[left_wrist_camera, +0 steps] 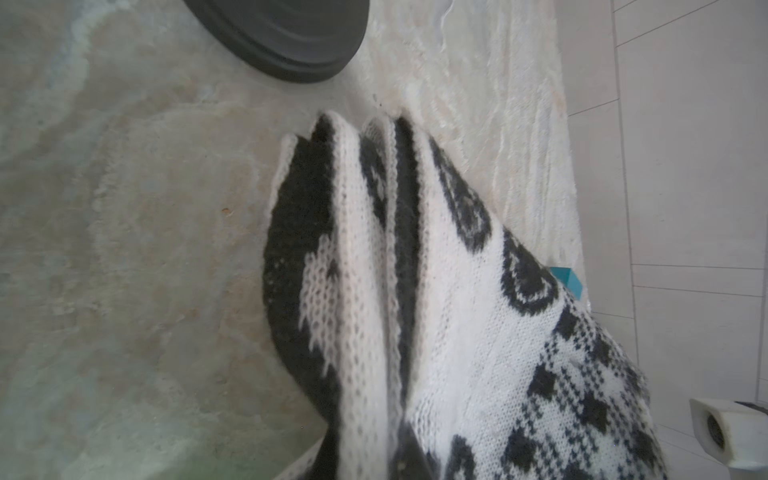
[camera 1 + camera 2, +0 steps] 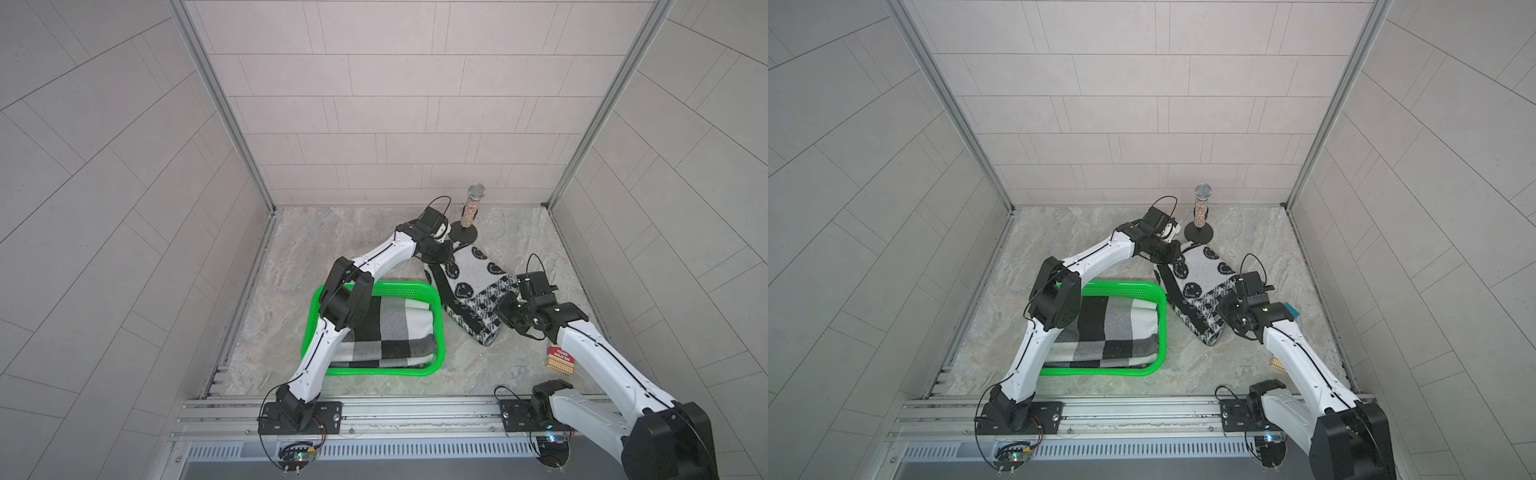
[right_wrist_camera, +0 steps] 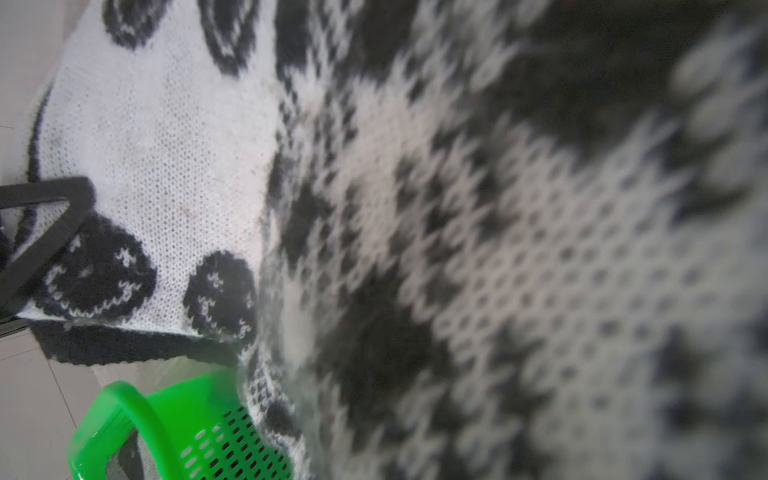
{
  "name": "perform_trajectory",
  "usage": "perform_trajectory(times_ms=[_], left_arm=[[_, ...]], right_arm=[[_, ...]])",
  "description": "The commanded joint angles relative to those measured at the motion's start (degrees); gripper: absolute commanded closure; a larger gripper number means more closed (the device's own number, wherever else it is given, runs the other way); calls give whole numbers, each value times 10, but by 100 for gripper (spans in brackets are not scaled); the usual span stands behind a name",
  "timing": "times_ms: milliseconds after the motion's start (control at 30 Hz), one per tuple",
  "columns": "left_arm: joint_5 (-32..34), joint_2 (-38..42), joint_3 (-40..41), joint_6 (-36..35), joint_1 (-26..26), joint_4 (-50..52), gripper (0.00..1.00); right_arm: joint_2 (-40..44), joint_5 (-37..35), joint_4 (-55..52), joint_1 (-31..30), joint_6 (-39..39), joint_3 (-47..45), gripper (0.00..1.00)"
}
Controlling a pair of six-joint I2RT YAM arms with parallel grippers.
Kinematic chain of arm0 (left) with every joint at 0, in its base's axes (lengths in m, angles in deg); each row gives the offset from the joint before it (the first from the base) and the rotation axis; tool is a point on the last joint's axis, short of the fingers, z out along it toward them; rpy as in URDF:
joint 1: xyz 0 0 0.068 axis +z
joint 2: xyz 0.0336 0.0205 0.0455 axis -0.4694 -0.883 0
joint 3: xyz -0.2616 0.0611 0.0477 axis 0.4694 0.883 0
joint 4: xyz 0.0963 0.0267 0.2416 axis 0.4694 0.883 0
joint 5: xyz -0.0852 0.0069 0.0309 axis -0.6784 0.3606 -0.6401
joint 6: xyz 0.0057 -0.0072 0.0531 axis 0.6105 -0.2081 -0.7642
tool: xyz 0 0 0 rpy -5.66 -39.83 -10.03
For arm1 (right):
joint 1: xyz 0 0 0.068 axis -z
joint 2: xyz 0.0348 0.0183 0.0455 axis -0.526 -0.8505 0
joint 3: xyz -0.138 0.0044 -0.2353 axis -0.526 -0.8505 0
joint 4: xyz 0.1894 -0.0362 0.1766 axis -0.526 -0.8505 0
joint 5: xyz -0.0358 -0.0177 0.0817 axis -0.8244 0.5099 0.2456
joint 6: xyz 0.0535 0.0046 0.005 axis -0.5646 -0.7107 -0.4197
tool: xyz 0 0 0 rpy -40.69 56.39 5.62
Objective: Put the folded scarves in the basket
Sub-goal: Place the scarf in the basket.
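The folded scarf (image 2: 469,291) (image 2: 1200,291), a black-and-white knit with smiley faces, lies on the stone floor just right of the green basket (image 2: 374,371) (image 2: 1100,372). My left gripper (image 2: 441,254) (image 2: 1168,254) is shut on the scarf's far end; the left wrist view shows the bunched scarf layers (image 1: 457,311) running out from the jaws. My right gripper (image 2: 508,308) (image 2: 1227,307) is shut on the scarf's right edge. Knit scarf fabric (image 3: 166,145) fills the right wrist view, with a corner of the basket (image 3: 137,428) beside it.
A folded grey, black and white checked cloth (image 2: 390,328) lies in the basket. A glittery microphone (image 2: 473,208) stands on a black round base (image 1: 291,37) right behind the left gripper. A small red box (image 2: 561,358) and a teal object (image 2: 1291,309) lie near the right arm.
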Motion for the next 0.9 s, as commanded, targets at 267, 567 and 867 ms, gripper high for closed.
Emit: perform_trajectory(times_ms=[267,567,867], left_arm=[[57,127,-25,56,0,114,100],[107,289,82,84,24,167,100],[186,546,339,109,72,161,100]], right_arm=[[25,3,-130,-11,79,163,100],[-5,64,-182,-74,123,271,100],[-79,94,-144,-225,122,333,100]])
